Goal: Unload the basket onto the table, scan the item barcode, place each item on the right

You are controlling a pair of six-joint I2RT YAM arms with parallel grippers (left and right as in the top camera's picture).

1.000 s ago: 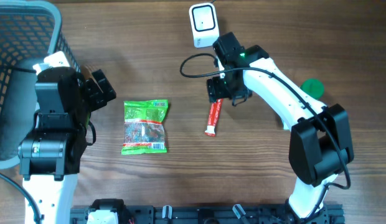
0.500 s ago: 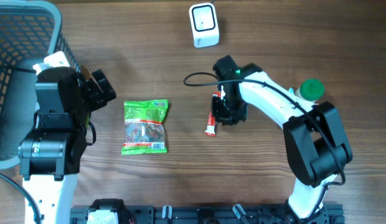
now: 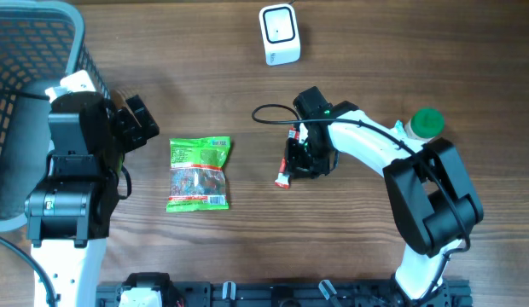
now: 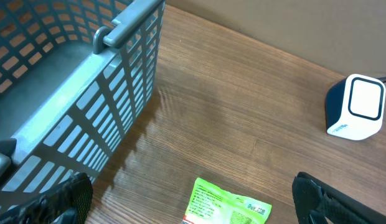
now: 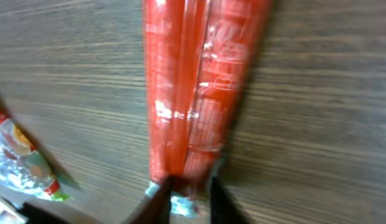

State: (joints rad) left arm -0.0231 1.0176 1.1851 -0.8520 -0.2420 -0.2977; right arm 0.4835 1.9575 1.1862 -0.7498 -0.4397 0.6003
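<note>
basket [image 3: 34, 43]: grey-blue plastic with slatted walls, at the far left corner, partly cut off by the frame edge
green cap [image 3: 427, 120]: round, on the right side, sitting on something pale that cannot be made out
table [image 3: 205, 68]: brown wood grain, running left to right

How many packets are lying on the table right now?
2: the green snack bag left of centre, and the red stick pack at the right gripper. The basket's inside is partly hidden.

The right gripper [image 3: 297, 160] has come nearer from beside the white scanner [image 3: 279, 34], dropped onto the red stick packet [image 3: 284, 177] and pinched its jaws around it.
</note>
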